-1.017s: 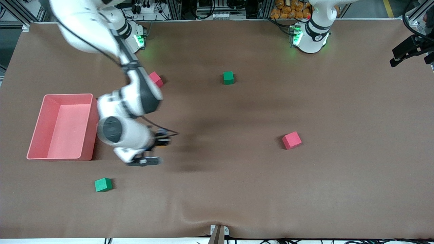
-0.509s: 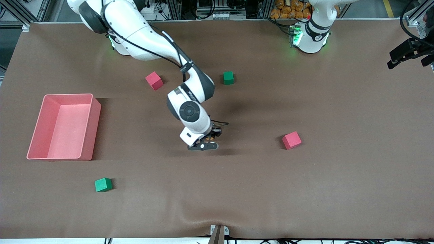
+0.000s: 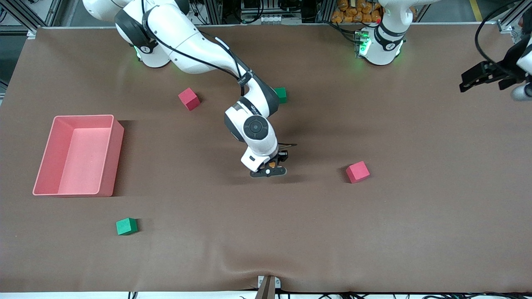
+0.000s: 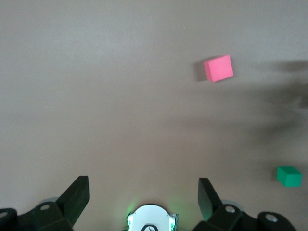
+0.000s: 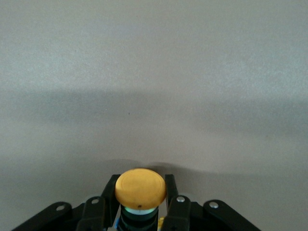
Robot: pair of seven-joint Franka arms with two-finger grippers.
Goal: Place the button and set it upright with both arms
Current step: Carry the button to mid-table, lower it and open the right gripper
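button [image 5: 140, 187] comes first by name, though the brown table [image 3: 374, 232] is the biggest thing in view. on it, toward the right arm's end, sits a pink bin [image 3: 77, 155]. the right gripper [image 3: 271, 167] hangs over the middle of the table, fingers [image 5: 176, 211] clamped on the button's black body, orange cap showing. the left gripper [image 4: 143, 199] waits with its jaws wide apart, over the left arm's end. a red cube [image 3: 358, 172] lies nearby.
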